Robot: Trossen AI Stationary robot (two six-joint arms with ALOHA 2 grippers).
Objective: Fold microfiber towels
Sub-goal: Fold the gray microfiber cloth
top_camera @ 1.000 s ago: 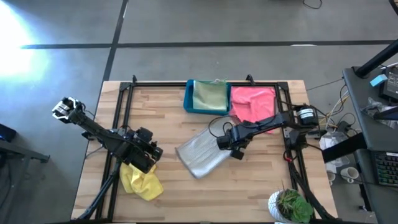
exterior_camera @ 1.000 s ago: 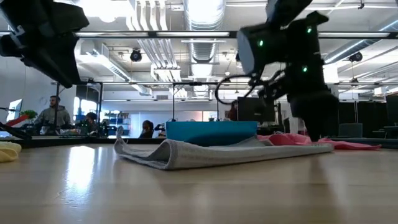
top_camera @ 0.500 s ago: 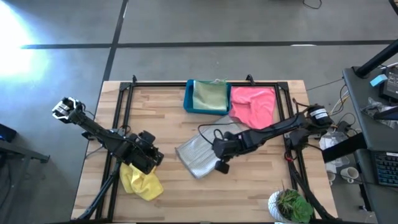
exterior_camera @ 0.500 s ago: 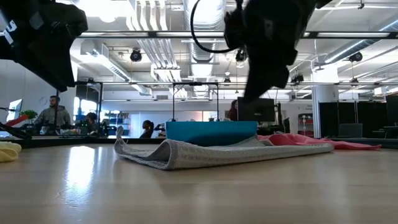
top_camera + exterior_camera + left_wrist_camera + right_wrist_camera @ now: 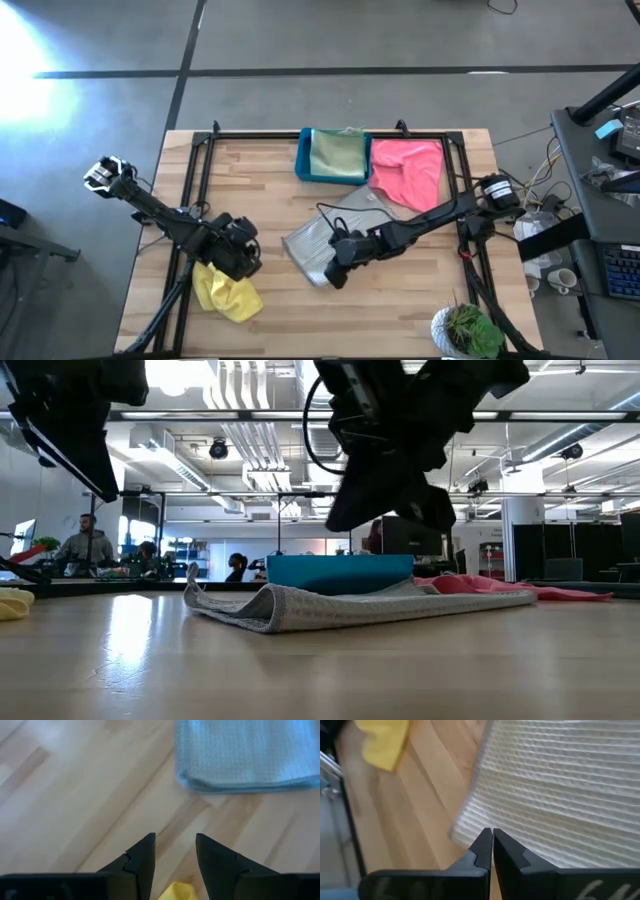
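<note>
A light grey towel [image 5: 315, 243], folded over, lies flat at the table's middle; its fold [image 5: 265, 610] shows in the low view. My right gripper [image 5: 335, 278] is shut and slants down above the grey towel's near corner [image 5: 470, 827], clear of it. My left gripper [image 5: 175, 837] stands open over bare wood, just above a crumpled yellow towel [image 5: 228, 293] near the front left. A pink towel [image 5: 408, 170] lies spread at the back right. A sage green towel [image 5: 338, 153] sits in a blue bin [image 5: 303, 160] at the back.
A black frame rail [image 5: 190, 200] runs along the table's left, far and right sides. A potted plant [image 5: 466, 330] stands at the near right corner. Bare wood lies between the grey and yellow towels. People sit in the room beyond the table.
My right gripper has swept from the grey towel's right side across it toward the table's near left, rising and tipping from steeply down to a shallower slant, and has stayed shut. My left gripper has rolled in place. The towels have stayed where they lay.
</note>
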